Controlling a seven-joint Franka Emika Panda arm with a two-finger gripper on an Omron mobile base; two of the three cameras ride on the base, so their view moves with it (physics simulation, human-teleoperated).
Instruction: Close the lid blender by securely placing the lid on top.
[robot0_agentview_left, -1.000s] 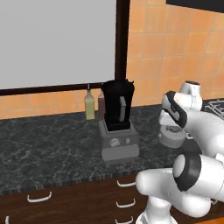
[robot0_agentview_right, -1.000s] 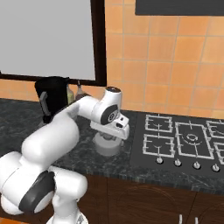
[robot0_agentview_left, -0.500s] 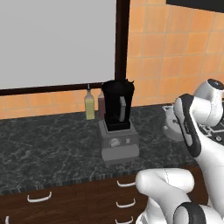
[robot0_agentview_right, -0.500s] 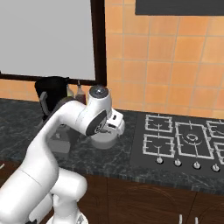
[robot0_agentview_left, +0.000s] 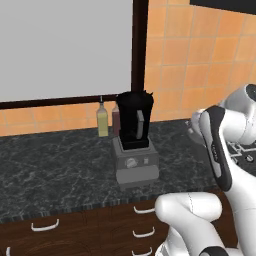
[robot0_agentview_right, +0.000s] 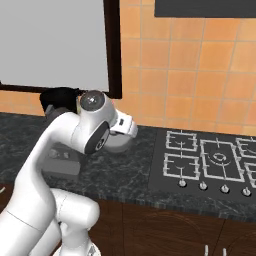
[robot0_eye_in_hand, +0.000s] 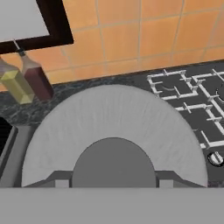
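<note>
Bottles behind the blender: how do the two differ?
The yellowish bottle is pale olive-yellow, while the reddish bottle is dark red-brown. In the left base view the yellowish one stands clear to the left of the blender, and the reddish one is partly hidden behind its jar. Both stand upright by the wall, slim-necked and side by side.

I see a yellowish bottle (robot0_agentview_left: 102, 120) and a reddish bottle (robot0_agentview_left: 115, 121) side by side against the tiled wall (robot0_agentview_left: 200, 55), at ten o'clock on the dark marble counter (robot0_agentview_left: 50, 170). My gas hob (robot0_agentview_right: 212, 162) sits at three o'clock; drawer handles (robot0_agentview_left: 47, 226) line the front below.
</note>
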